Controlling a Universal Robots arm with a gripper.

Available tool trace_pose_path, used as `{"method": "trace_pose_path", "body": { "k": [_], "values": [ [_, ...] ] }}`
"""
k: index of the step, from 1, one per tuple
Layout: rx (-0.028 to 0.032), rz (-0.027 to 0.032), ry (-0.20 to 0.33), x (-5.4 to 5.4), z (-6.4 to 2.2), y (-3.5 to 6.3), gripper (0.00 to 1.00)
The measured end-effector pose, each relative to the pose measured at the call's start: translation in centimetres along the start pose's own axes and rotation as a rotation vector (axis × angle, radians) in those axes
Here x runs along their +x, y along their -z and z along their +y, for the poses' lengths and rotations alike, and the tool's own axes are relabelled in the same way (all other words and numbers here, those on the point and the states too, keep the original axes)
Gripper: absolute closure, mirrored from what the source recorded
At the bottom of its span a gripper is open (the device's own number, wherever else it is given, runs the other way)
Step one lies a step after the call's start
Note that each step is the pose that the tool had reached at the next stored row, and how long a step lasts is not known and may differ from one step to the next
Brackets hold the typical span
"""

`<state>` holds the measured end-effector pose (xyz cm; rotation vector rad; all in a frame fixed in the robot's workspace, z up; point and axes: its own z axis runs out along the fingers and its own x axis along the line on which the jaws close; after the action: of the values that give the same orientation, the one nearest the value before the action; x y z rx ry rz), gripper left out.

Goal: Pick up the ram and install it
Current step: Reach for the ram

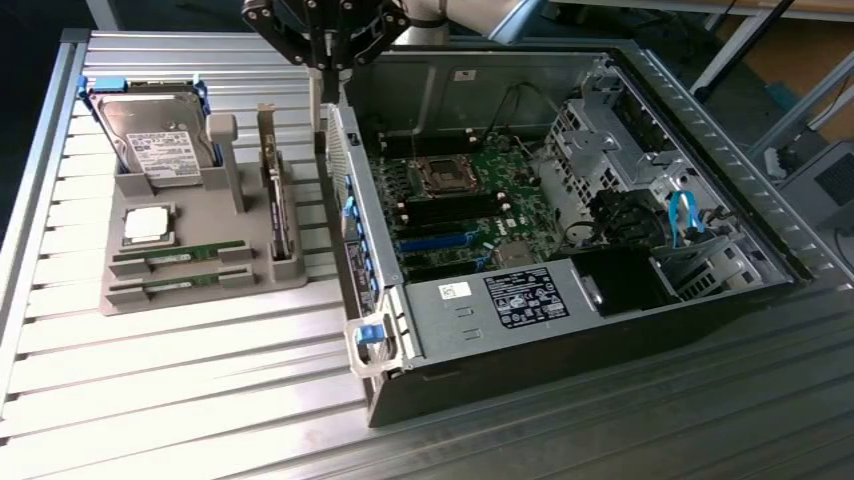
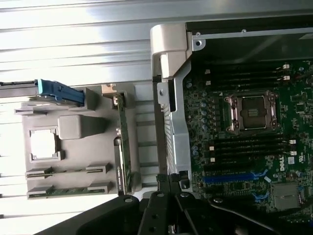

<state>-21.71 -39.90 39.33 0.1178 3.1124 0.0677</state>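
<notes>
Two green ram sticks lie in slots at the front of the grey holder, one [image 1: 180,255] [image 2: 68,171] just behind the other [image 1: 174,287] [image 2: 68,190]. My gripper [image 1: 324,66] [image 2: 170,198] hangs shut with nothing in it, high above the strip between the holder and the near wall of the open computer case [image 1: 387,300]. It is well apart from the ram. The motherboard [image 1: 461,200] [image 2: 244,142] lies in the case, with dark memory slots [image 2: 249,147] beside the processor socket [image 2: 252,112].
The holder [image 1: 200,215] also carries a hard drive [image 1: 154,135], a square silver processor chip [image 1: 147,225] and an upright dark expansion card [image 1: 278,200]. In the case sit a power supply [image 1: 534,300] and drive cages [image 1: 627,150]. The table top [image 1: 187,390] is ribbed metal.
</notes>
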Motion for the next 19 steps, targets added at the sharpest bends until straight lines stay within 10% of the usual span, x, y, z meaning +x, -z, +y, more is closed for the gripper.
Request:
{"method": "trace_pose_path", "body": {
  "k": [19],
  "values": [
    [0.0000,0.0000,0.000,7.8,-0.58,0.22,0.90]
  ]
}}
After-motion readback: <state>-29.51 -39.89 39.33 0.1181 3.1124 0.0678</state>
